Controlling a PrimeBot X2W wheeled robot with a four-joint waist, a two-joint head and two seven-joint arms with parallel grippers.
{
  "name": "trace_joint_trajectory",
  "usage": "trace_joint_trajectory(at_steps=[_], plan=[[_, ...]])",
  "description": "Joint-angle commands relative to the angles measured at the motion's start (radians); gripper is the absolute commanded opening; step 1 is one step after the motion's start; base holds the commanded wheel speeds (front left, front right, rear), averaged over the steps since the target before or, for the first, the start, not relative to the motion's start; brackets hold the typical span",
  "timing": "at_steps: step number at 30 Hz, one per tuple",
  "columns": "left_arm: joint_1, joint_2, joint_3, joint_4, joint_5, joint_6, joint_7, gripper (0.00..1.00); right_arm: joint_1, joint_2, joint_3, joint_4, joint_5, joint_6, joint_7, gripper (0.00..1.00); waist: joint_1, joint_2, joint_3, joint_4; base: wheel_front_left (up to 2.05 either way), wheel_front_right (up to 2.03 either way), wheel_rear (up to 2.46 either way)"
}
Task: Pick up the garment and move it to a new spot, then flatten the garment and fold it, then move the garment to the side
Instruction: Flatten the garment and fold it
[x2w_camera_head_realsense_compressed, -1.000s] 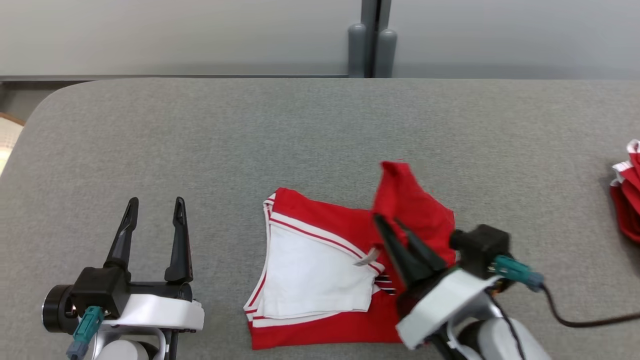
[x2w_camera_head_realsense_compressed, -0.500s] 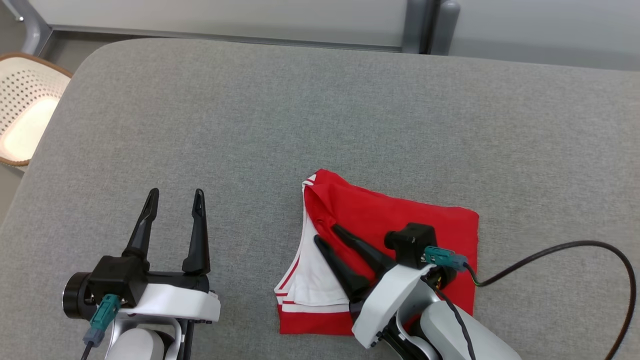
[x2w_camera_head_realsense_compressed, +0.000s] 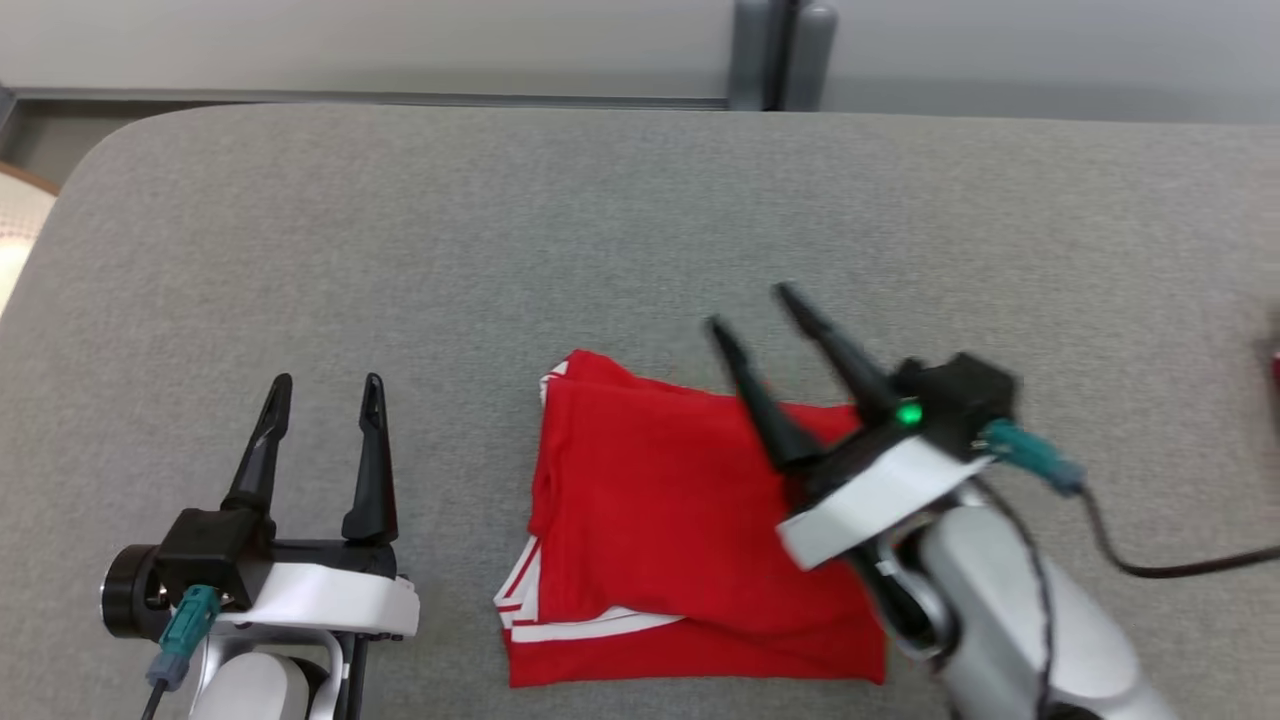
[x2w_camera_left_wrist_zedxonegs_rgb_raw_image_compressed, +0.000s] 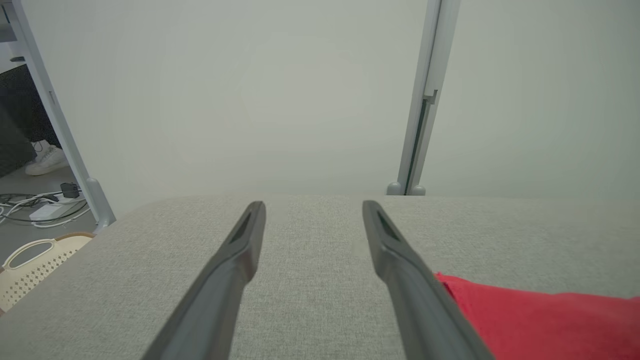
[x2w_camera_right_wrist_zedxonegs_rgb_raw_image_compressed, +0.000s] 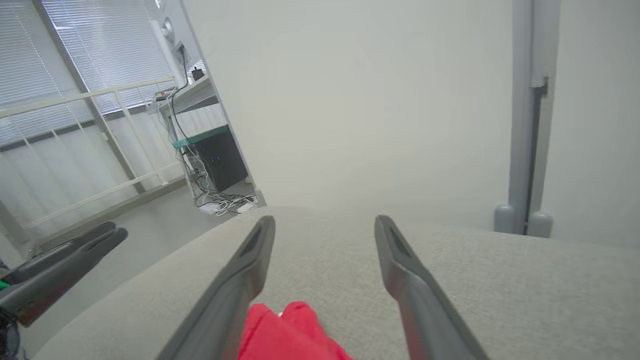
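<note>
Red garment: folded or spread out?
Folded. The red garment lies as a compact rectangle, striped hems stacked in layers at its left edge.

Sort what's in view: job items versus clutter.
Job:
red garment, folded on the table
right gripper, open over the garment's far edge
left gripper, open, off to the side

Lying about:
basket
floor cables
white shoe
</note>
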Motion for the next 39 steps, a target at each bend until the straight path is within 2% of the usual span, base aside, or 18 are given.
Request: trace_joint_trajectory(at_steps=[1, 9, 12, 16, 29, 39], plan=[[0.003, 0.011, 0.012, 0.000, -0.003, 0.002, -0.005, 1.00, 0.046, -0.040, -0.082, -0.024, -0.030, 0.000, 0.000, 1.00, 0.0000, 0.0000, -0.016, -0.041, 0.00, 0.00, 0.00], [0.020, 0.027, 0.033, 0.003, -0.012, 0.015, -0.003, 1.00, 0.204, -0.124, -0.362, -0.175, -0.142, 0.000, 0.070, 1.00, 0.0000, 0.0000, -0.044, -0.103, 0.00, 0.00, 0.00], [0.033, 0.035, 0.042, 0.000, -0.021, 0.018, 0.003, 1.00, 0.284, -0.132, -0.461, -0.259, -0.179, 0.000, 0.103, 1.00, 0.0000, 0.0000, -0.058, -0.120, 0.00, 0.00, 0.00], [0.050, 0.043, 0.045, -0.013, -0.024, 0.024, 0.019, 1.00, 0.383, -0.136, -0.539, -0.359, -0.223, 0.000, 0.154, 1.00, 0.0000, 0.0000, -0.086, -0.132, 0.00, 0.00, 0.00], [0.207, 0.080, 0.024, -0.044, -0.021, 0.045, 0.093, 1.00, 0.646, -0.092, -0.602, -0.543, -0.268, 0.000, 0.284, 1.00, 0.0000, 0.0000, -0.258, -0.152, 0.00, 0.00, 0.00], [0.268, 0.110, 0.026, -0.087, -0.021, 0.064, 0.140, 1.00, 0.713, -0.083, -0.638, -0.577, -0.246, 0.000, 0.291, 1.00, 0.0000, 0.0000, -0.296, -0.153, 0.00, 0.00, 0.00]])
